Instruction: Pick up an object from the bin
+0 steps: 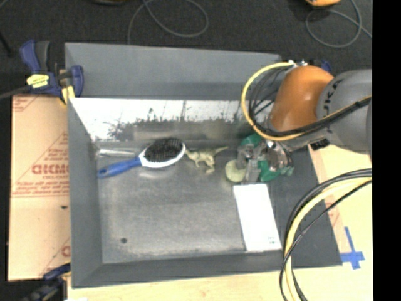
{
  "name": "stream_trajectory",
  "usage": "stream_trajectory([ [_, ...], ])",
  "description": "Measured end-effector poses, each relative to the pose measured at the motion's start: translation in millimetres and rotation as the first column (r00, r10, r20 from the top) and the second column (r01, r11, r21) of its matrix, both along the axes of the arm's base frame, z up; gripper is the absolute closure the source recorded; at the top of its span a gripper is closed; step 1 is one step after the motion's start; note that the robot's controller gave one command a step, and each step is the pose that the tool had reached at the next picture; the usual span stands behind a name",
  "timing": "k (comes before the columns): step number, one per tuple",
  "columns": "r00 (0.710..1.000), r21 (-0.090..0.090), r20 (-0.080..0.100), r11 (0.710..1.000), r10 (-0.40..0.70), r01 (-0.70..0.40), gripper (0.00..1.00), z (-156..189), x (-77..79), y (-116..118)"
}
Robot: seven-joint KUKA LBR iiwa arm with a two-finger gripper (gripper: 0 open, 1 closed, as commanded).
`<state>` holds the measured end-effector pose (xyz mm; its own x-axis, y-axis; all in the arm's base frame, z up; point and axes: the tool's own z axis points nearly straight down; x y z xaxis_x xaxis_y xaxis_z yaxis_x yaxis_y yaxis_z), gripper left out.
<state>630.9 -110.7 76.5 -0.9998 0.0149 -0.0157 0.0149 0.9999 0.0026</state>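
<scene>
Down low at the right end of the grey bin (88, 231), under the orange wrist cover (301, 99): the hand (263, 160). Cannot tell how far open, nor whether holding anything.

Right against the hand, on its right side: a dark green thing (274, 170), small, partly hidden by the hand, kind unclear. Just left of the hand: a pale green rounded lump (235, 172), resting on the bin floor.

Below both, close to the right wall: a flat white rectangular box (257, 218), lying lengthwise toward the front.

Further left, near the back wall: a small pale toy figure (202, 159), animal-like. Beside it, a hairbrush (160, 153) with blue handle, white oval head and black bristles, handle pointing left.

Counted: one dark green thing, one pale green lump, one white box, one toy figure, one hairbrush. Five in all, lying singly.
</scene>
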Motion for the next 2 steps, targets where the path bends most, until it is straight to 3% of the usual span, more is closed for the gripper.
stream_trajectory([
  [2,1.000,0.000,0.000,1.000,0.000,0.000,1.00,1.2,0.3,0.2],
])
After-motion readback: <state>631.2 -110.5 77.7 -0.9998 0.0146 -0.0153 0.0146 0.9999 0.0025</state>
